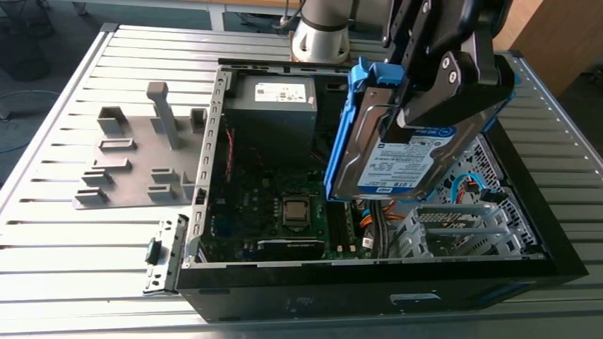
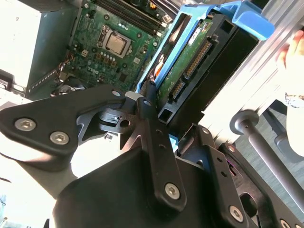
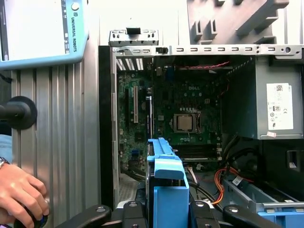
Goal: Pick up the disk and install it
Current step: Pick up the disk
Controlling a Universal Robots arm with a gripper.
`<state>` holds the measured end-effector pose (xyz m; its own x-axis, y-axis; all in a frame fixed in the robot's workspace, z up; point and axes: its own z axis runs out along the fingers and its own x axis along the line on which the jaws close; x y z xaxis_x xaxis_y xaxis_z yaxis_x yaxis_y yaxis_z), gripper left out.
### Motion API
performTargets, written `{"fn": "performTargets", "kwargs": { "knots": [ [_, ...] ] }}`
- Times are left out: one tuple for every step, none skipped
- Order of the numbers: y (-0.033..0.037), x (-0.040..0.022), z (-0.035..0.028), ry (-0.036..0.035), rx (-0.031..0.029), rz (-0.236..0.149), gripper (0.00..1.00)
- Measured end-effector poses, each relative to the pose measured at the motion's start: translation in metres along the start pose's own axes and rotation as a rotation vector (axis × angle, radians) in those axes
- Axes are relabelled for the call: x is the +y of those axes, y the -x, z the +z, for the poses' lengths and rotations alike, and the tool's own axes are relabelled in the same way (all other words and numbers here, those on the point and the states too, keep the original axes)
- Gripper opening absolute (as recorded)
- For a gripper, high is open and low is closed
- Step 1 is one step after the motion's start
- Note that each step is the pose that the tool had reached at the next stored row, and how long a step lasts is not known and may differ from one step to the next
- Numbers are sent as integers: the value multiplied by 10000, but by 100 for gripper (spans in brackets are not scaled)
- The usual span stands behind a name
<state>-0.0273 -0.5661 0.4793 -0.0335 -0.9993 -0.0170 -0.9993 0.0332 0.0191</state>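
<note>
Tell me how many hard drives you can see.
1: the disk, held by the pincer above the open computer case. Others may be hidden inside the case.

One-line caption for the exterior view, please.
Pincer holds the disk on edge above the open computer case, not yet installed.

Gripper [image 1: 431, 113], upper right of frame, clamps disk [image 1: 396, 162], held on edge above open computer case [image 1: 377, 286] at centre; grey fixture plate [image 1: 132, 159] left, on slatted table [image 1: 66, 240].
</note>
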Motion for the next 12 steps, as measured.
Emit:
{"fn": "performTargets", "kwargs": {
  "knots": [
    [0,-6,0,0,1,0,37],
    [0,-12,-1,0,1,0,37],
    [-1,-19,0,0,1,0,37],
    [-1,-25,0,0,1,0,37],
    [-1,-33,0,0,1,0,37],
    [-2,-40,-1,0,1,0,37],
    [-2,-46,-1,0,1,1,37],
    [-2,-53,-1,0,2,1,37],
    [-2,-60,-1,0,1,0,37],
    [-2,-68,-1,1,2,-1,37],
    [-2,-75,-1,0,2,0,37],
    [-2,-83,-1,0,2,0,37]
  ]
}}
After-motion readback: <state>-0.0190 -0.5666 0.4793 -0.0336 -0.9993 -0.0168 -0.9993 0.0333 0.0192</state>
